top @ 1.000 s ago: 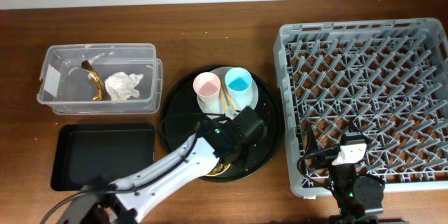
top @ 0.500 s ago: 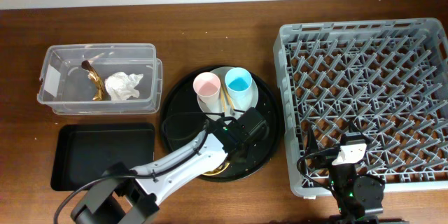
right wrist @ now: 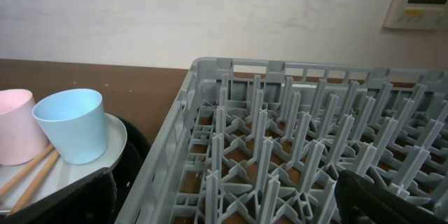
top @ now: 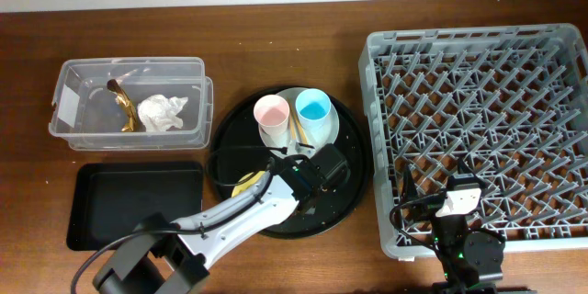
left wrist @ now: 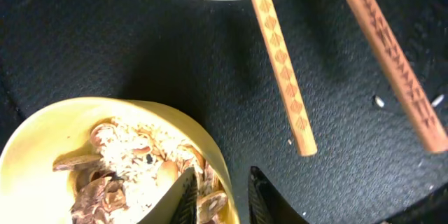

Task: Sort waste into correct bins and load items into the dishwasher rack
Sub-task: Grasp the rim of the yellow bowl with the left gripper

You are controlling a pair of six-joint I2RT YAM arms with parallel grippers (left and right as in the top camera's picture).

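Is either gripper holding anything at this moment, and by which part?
The left gripper is not yet holding the yellow bowl; it is part open around its rim, one finger inside beside the food scraps, one outside. The right gripper is open and holds nothing.

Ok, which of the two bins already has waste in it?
The clear tub, holding the white tissue and gold wrapper; the shallow black tray holds nothing.

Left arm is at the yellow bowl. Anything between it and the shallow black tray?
Nothing visible blocks it. The yellow bowl, its rim between the left gripper's jaws, is at the round black tray's left side; only that rim and tabletop lie before the shallow black tray.
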